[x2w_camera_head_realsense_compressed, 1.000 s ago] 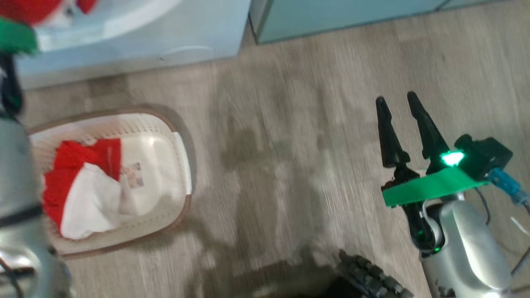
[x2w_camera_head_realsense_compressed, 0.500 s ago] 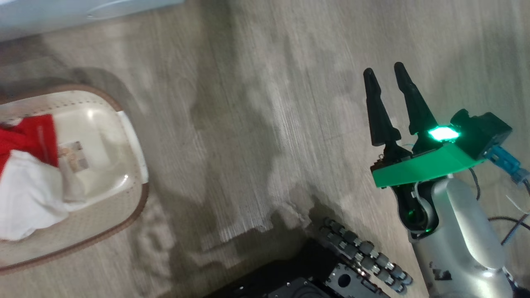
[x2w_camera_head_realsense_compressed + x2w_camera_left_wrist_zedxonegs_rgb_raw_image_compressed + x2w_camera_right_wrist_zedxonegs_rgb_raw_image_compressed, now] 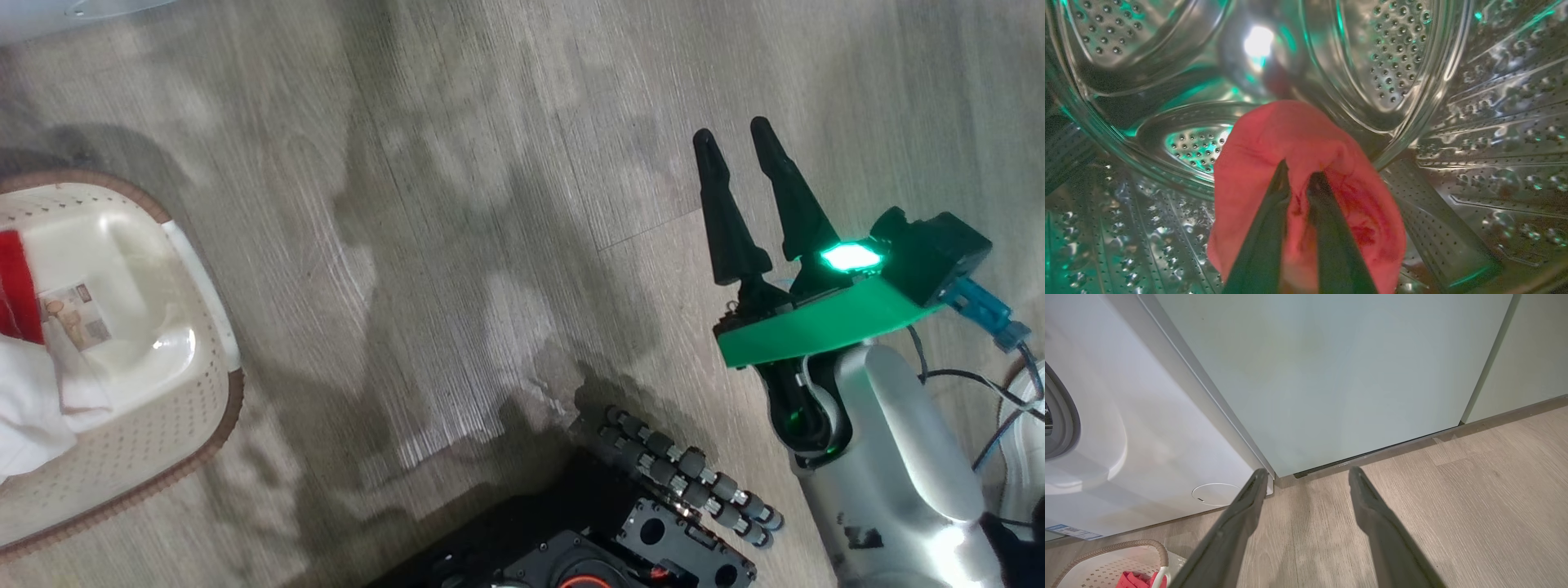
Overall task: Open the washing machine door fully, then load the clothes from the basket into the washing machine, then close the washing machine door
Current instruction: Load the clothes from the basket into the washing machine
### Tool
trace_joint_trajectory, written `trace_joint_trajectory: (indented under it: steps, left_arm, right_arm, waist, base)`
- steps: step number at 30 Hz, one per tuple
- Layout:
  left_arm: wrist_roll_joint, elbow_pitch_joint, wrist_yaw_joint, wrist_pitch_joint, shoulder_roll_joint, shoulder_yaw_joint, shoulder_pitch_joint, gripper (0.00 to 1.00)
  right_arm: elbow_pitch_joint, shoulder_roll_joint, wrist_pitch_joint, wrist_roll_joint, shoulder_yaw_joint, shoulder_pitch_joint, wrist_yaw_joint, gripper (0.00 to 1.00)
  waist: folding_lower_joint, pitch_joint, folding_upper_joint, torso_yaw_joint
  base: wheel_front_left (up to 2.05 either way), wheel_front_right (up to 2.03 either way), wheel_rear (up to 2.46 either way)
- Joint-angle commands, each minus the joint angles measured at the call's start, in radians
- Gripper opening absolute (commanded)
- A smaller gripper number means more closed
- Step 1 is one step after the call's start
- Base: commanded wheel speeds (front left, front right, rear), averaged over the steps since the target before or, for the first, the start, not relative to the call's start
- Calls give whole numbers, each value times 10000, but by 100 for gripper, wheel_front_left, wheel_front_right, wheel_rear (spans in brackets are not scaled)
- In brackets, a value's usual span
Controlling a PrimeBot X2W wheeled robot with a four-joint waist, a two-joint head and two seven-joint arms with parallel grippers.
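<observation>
Left wrist view looks into the steel drum [image 3: 1494, 122] of the washing machine [image 3: 1147, 437]. The left hand [image 3: 1298, 171] is inside it, fingers drawn narrow and pinching a red garment [image 3: 1274, 139] that drapes over their tips. Head view has the right hand [image 3: 732, 131] hovering over the wooden floor [image 3: 490, 204], fingers spread wide and holding nothing, forearm angled up from the lower right. More red and white clothes [image 3: 24, 408] lie in the basket [image 3: 233, 400], well apart from it.

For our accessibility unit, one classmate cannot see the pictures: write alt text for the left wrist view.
The left hand, shut, pinches a fold of a red garment between its two dark fingers, inside the washing machine's steel drum. The drum's shiny perforated metal curves all around, tinted with green reflections.
</observation>
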Motion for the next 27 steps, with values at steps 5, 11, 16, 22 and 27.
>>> trace_joint_trajectory:
  steps: [5, 11, 16, 22, 27]
  left_arm:
    - [-9, 59, 176, -118, 368, -145, -421, 100]
    - [-228, -81, 194, -133, 224, -173, -138, 100]
    - [-496, -408, 223, -135, 43, -101, 689, 100]
    - [-891, -806, 108, -136, -355, -12, 1949, 100]
    - [-1204, -1159, 0, -136, -792, 60, 3144, 100]
  right_arm:
    - [-177, -22, -94, 57, 131, 84, 0, 100]
    - [-119, -22, -94, -51, 39, 36, 0, 100]
    - [-61, -22, -94, -110, 10, 97, 0, 100]
    - [1, -22, -94, -463, -244, 256, 0, 100]
    - [52, -22, -94, -869, -499, 419, 0, 100]
  waist:
    - [-1, -2, 0, 54]
    - [-1, -221, 0, 187]
    - [-1, -681, 0, 315]
    - [-1, -1459, 0, 618]
    - [-1, -2263, 0, 1001]
  base:
    - [0, 0, 0]
    - [0, 0, 0]
    - [0, 0, 0]
    - [0, 0, 0]
    - [0, 0, 0]
